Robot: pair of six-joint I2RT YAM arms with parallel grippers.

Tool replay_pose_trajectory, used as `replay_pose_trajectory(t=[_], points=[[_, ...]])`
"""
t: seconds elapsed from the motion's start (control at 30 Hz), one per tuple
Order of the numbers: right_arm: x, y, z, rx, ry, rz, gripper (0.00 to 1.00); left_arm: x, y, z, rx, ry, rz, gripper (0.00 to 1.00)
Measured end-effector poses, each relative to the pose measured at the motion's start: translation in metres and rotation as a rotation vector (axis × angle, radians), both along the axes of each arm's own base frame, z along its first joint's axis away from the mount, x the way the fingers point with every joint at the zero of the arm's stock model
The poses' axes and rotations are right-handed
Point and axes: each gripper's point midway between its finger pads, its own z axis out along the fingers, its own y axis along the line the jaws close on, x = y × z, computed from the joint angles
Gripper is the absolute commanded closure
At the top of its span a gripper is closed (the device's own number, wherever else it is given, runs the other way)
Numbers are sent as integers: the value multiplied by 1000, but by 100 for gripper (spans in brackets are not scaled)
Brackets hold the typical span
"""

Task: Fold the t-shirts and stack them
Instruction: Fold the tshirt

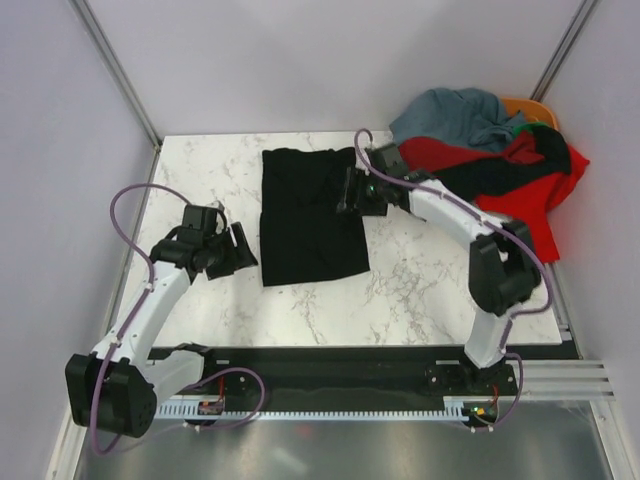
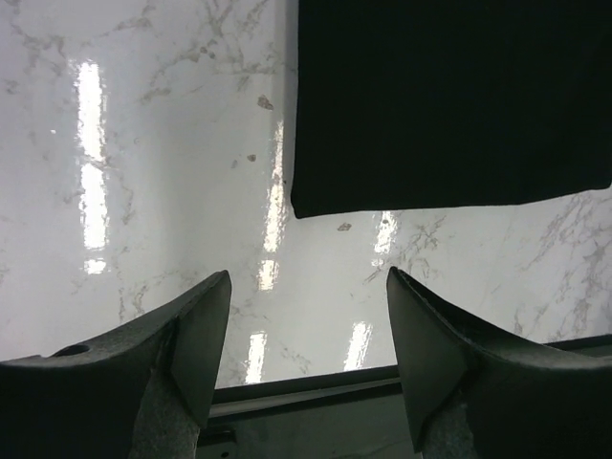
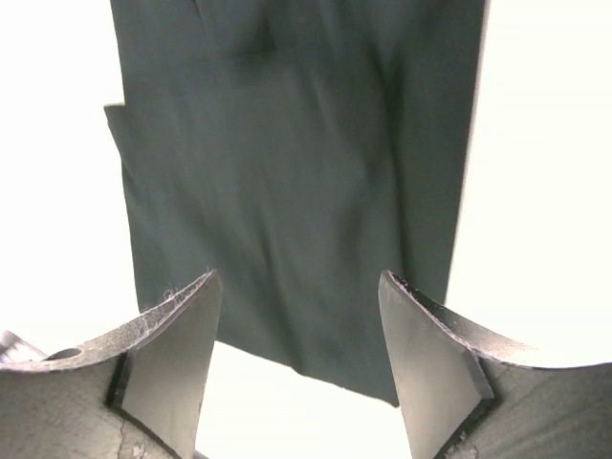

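A black t-shirt (image 1: 310,215) lies flat on the marble table, folded into a rectangle. It also shows in the left wrist view (image 2: 449,96) and in the right wrist view (image 3: 296,172). My left gripper (image 1: 238,250) is open and empty just left of the shirt's near left corner, and its wrist view shows the open left gripper (image 2: 308,325) over bare table. My right gripper (image 1: 350,195) is open and empty at the shirt's right edge, and its wrist view shows the open right gripper (image 3: 298,325) above the cloth. More tees are piled at the back right: grey-blue (image 1: 455,112), red (image 1: 525,200), black (image 1: 500,172), green (image 1: 517,128).
The marble table (image 1: 200,180) is bounded by walls at left, back and right. A black rail (image 1: 330,365) runs along its near edge, seen also in the left wrist view (image 2: 306,392). The pile hangs over the table's right side.
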Motion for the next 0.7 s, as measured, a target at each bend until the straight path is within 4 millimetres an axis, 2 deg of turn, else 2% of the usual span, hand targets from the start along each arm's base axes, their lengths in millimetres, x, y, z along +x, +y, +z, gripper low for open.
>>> replay_pose_trajectory(t=[0.07,0.17,0.33,0.43,0.57,0.67,0.7], points=[[-37,-14,-7,-5,28,14,24,-2,-6,-6,-29,13,-14,26],[-79,-35,-32,-25,86,18,23,-5,-15,-19,-69,47,-26,26],[-125,-52,-81,-41,194,35,26,-13,-27,-53,-126,130,-27,27],[-135,-54,-95,-39,215,43,27,-19,-31,-69,-147,172,-19,27],[-131,-48,-100,-12,192,55,30,-18,-35,-79,-170,183,-12,28],[-124,-42,-101,15,171,67,38,-13,-36,-84,-175,181,-6,29],[-122,-41,-102,22,161,69,47,-12,-37,-86,-176,183,-3,29]])
